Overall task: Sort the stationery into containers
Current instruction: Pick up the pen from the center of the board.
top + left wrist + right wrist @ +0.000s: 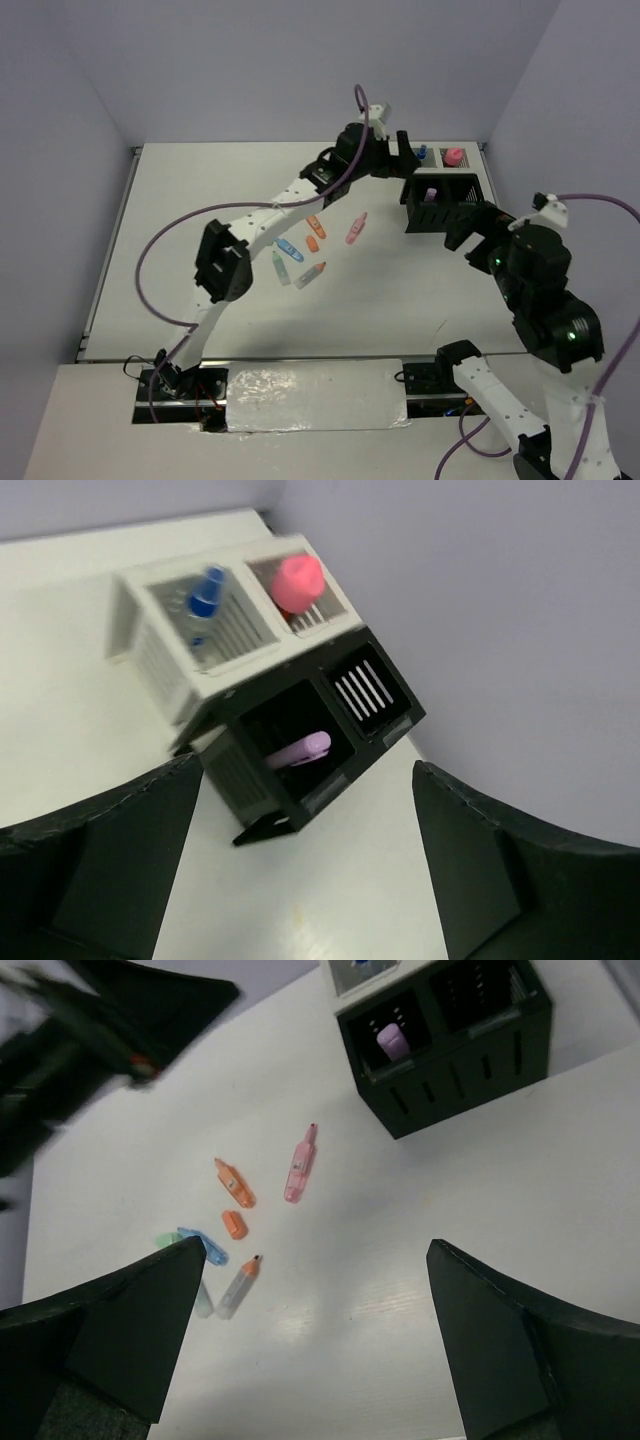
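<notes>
The black slatted organiser [445,212] stands at the back right with a purple marker [431,194] in its left cell. Behind it the white mesh tray [436,163] holds a blue-capped bottle [422,153] and a pink item [453,157]. Loose on the table lie an orange marker [316,227], an orange cap [312,243], and pink [356,228], blue [289,249], green [280,266] and orange-tipped clear [311,275] markers. My left gripper [400,148] is open and empty, just left of the tray. My right gripper [468,228] is open and empty beside the organiser's front.
The left wrist view shows the white tray [160,655], the organiser [240,780] and the purple marker [300,750] between my open fingers [100,860]. The right wrist view shows the organiser [470,1070] and the pink marker [299,1165]. The back wall stands right behind the containers.
</notes>
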